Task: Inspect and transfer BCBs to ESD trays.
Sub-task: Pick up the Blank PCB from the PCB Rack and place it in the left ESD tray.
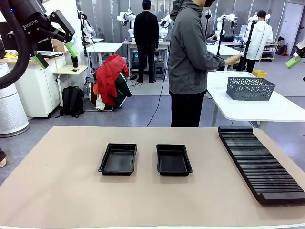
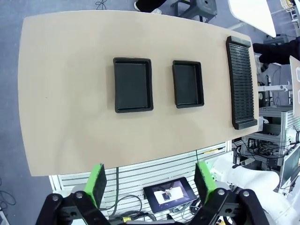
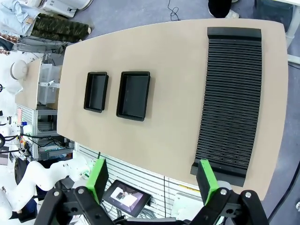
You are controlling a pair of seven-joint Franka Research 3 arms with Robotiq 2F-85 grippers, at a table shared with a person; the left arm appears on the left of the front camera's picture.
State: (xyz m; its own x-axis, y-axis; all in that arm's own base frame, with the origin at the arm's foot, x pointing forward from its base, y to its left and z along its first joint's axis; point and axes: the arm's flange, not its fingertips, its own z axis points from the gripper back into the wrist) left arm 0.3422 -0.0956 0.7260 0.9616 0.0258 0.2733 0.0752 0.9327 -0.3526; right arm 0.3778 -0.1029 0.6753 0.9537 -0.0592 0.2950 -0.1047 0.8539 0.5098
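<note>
**Q:** Front view: what is laid out?
**A:** A table (image 1: 57, 191) bearing two black trays side by side, a little apart: the left tray (image 1: 118, 159) and the right tray (image 1: 174, 159), both empty. A slotted rack (image 1: 259, 164) lies along the right edge, well apart from them, and its slots look bare. The left gripper (image 1: 56, 53) is raised high at upper left, jaws wide apart, holding nothing. A person (image 1: 188, 57) stands at the far side, turned toward another table.

**Q:** Left wrist view?
**A:** It looks down between two green pads (image 2: 97, 183), spread wide with nothing between them. Both trays lie below, with the rack to their right.

**Q:** Right wrist view?
**A:** The right gripper (image 3: 152, 177) is likewise spread wide and empty, high over the near end of the rack. The trays lie farther off, toward the picture's left.

**Q:** Where do the boards stand in the task?
**A:** Neither tray has received one. Judged from this, the transfer has not begun.

**Q:** How is the step best done?
**A:** Probably by taking each board by its long edges and keeping it level for inspection. It should then go down squarely inside a tray's rim, since the fit is likely close, and be let go only once it rests flat. A tilted board could catch on the flared rim.
</note>
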